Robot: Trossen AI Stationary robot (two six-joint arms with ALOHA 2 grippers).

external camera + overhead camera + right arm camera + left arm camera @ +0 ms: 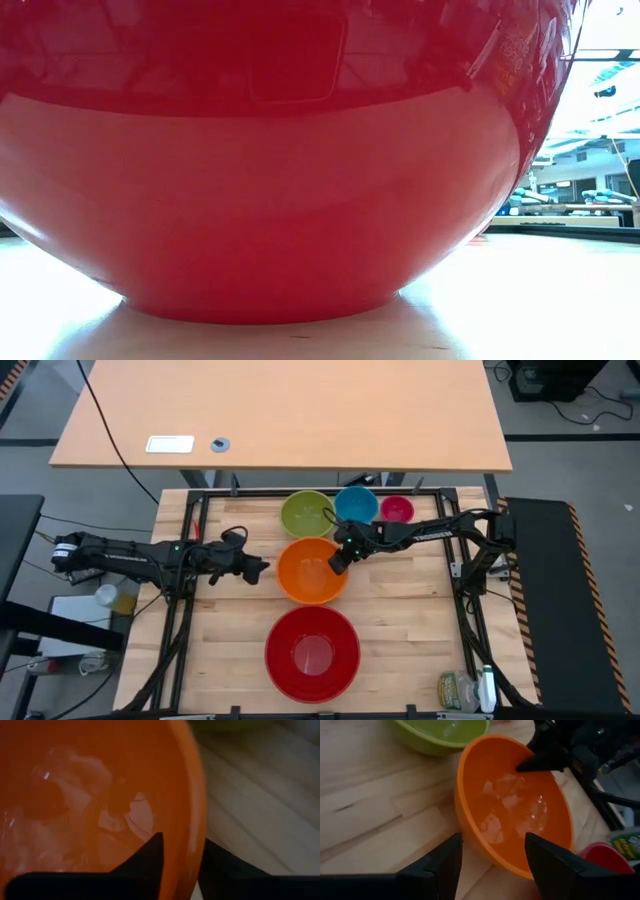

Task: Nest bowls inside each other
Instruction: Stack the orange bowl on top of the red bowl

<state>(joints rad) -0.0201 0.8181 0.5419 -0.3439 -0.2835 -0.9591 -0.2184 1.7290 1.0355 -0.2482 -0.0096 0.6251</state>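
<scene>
orange bowl (309,572) | upright, mouth up | right gripper (339,559) pinching its rim | left gripper (258,571) parted, beside

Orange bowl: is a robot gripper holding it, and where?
Yes. The right gripper pinches the orange bowl by its rim, one finger inside and one outside. The left gripper holds nothing.

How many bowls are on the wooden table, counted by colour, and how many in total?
Red bowl: 1
Orange bowl: 1
Lime green bowl: 1
Blue bowl: 1
Magenta pink bowl: 1
Total: 5 bowls
</scene>
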